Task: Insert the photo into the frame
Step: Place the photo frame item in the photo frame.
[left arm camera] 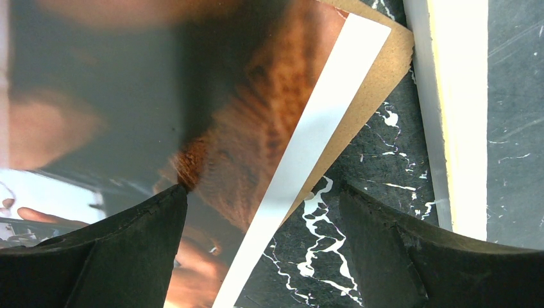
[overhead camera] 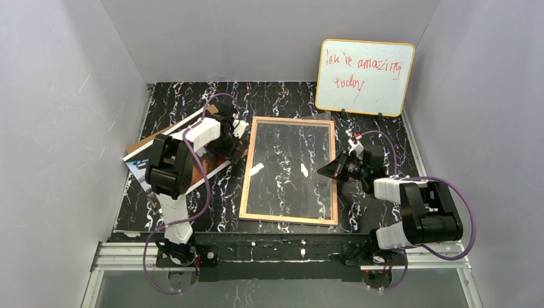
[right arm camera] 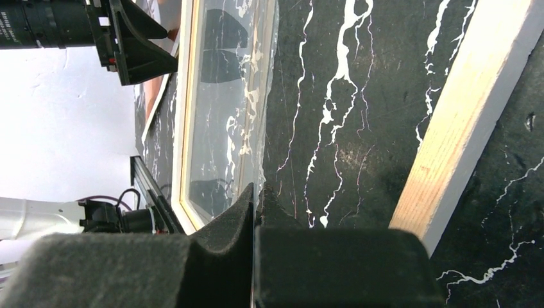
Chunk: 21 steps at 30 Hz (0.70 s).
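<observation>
The frame [overhead camera: 249, 168] lies tan back up in the middle of the table. My right gripper [overhead camera: 323, 171] is shut on the right edge of its clear pane [overhead camera: 289, 167], which is tilted up on that side. The right wrist view shows the jaws [right arm camera: 256, 192] pinching the thin pane [right arm camera: 224, 96] beside the wooden frame side [right arm camera: 462, 115]. The photo [overhead camera: 137, 168] lies left of the frame on a brown backing board [overhead camera: 144, 144], mostly hidden by my left arm. My left gripper [left arm camera: 262, 212] is open, straddling the photo's [left arm camera: 160, 96] white-bordered right edge just above it.
An orange-rimmed whiteboard [overhead camera: 364, 77] with red writing stands at the back right. The backing board [left arm camera: 378, 83] pokes out beyond the photo, close to the frame's tan left side [left arm camera: 459, 115]. Grey walls enclose the black marbled table [overhead camera: 289, 99].
</observation>
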Motion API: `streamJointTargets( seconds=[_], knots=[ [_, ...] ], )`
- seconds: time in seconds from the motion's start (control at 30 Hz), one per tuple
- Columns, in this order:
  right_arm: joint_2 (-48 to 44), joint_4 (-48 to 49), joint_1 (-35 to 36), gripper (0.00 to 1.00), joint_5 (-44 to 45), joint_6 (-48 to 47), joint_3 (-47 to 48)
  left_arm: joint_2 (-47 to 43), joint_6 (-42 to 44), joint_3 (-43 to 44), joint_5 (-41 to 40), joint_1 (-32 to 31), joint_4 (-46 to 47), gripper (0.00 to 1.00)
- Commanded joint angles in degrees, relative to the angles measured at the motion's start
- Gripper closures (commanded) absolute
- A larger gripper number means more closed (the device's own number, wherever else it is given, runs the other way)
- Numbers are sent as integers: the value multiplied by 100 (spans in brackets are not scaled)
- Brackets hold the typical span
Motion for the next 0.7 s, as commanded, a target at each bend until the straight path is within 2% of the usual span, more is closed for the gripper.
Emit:
streamJointTargets(
  seconds=[0.0,0.67],
  knots=[
    [6,-276,-4,99,-84,-143,224,545,-44,-263,603,-151,-81,15],
    [-105,-1494,-4,99,-350,-431,459,538,-48,-241,602,-156,-81,15]
  ],
)
